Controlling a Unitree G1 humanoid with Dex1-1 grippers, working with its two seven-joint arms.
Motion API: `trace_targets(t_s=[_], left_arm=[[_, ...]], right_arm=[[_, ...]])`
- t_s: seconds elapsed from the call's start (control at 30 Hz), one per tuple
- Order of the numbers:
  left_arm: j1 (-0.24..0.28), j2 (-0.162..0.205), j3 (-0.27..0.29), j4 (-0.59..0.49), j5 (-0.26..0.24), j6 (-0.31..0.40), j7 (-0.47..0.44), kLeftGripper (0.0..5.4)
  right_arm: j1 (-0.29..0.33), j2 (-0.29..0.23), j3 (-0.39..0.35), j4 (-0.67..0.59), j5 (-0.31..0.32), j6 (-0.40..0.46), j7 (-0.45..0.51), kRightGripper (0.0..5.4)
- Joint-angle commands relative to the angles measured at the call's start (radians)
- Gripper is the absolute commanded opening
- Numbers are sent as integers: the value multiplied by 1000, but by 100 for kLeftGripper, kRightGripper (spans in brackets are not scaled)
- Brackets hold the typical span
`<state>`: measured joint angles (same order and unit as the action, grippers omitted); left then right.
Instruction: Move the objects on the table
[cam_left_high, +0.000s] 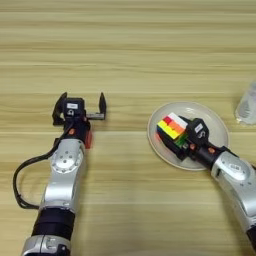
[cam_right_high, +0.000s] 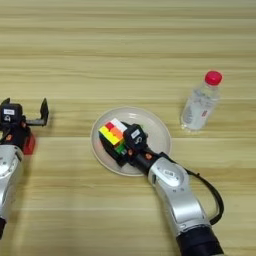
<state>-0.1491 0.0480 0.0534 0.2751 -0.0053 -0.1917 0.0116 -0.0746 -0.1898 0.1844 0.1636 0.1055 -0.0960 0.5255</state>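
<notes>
A multicoloured puzzle cube (cam_left_high: 170, 128) sits tilted on the round white plate (cam_left_high: 215, 120), and my right gripper (cam_left_high: 181, 142) is closing on its near side. My left gripper (cam_left_high: 80, 104) is held open above the table at the left, with nothing between its fingers. A small red cube (cam_left_high: 89, 139) peeks out from under the left wrist, mostly hidden by it. A clear plastic bottle with a red cap (cam_right_high: 201, 104) stands upright to the right of the plate, apart from both grippers.
The plate lies at centre right, close to the bottle. A black cable (cam_left_high: 22, 180) loops beside the left forearm, and another cable (cam_right_high: 212, 192) curves off the right forearm.
</notes>
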Motion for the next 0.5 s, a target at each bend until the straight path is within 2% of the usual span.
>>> trace_targets(t_s=[0.03, 0.33, 0.5], left_arm=[[1, -6, -3, -9, 4, 1, 3, 540], [3, -6, -1, -11, 4, 1, 6, 540], [2, -5, 0, -11, 4, -1, 7, 540]], right_arm=[[3, -3, -14, -52, 0, 3, -13, 334], [34, -13, -22, -132, 4, 18, -29, 334], [82, -34, -64, -217, 18, 33, -46, 334]])
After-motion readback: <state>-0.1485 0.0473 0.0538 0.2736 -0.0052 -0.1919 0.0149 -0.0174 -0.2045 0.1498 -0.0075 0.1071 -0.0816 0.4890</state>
